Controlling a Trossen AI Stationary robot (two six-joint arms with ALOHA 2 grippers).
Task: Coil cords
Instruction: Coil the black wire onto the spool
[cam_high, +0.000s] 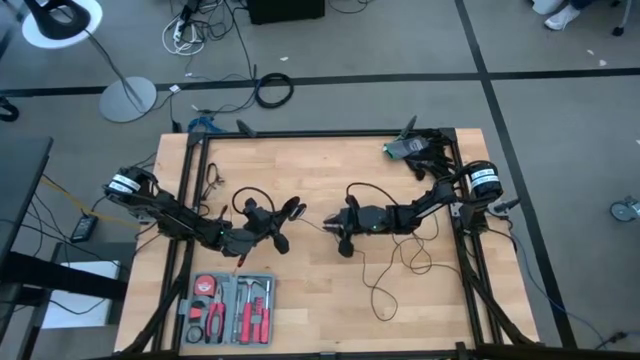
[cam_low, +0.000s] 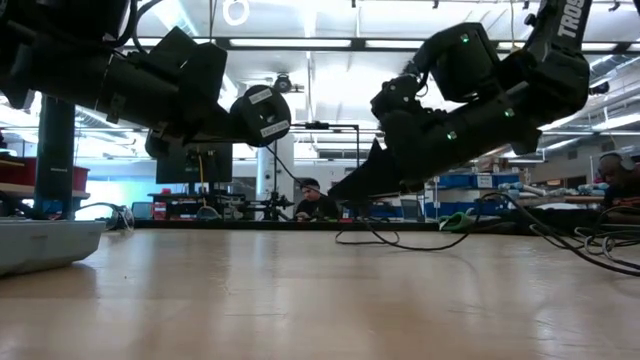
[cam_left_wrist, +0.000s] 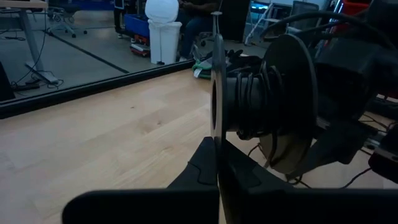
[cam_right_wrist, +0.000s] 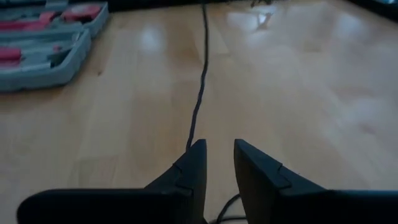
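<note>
The black cord (cam_high: 385, 275) lies in loose loops on the table's right half. One strand (cam_right_wrist: 200, 87) runs along the table from my right gripper (cam_right_wrist: 217, 149). Its other end is wound on the hub (cam_left_wrist: 249, 106) of a small round black spool (cam_high: 290, 211), which hangs above the table's middle. My left gripper (cam_left_wrist: 217, 149) is shut on the spool. My right gripper (cam_high: 331, 225) faces the spool from the right, low over the table, with a narrow gap between its fingers. The strand passes the tip of one finger. My left gripper pinches the thin edge of the spool's near disc (cam_left_wrist: 216, 127) between its two fingers, coming nearly level from the table's left. The spool is lifted clear of the table, its discs upright. My right gripper: I cannot tell whether its fingertip (cam_right_wrist: 194, 152) touches the strand.
An open grey tool case (cam_high: 228, 308) with red-handled tools lies at the near left. A green-and-black bundle (cam_high: 408, 150) sits at the far right corner. A small dark cord (cam_high: 212, 180) lies by the left frame. Bare wood stretches between the case and the loose loops.
</note>
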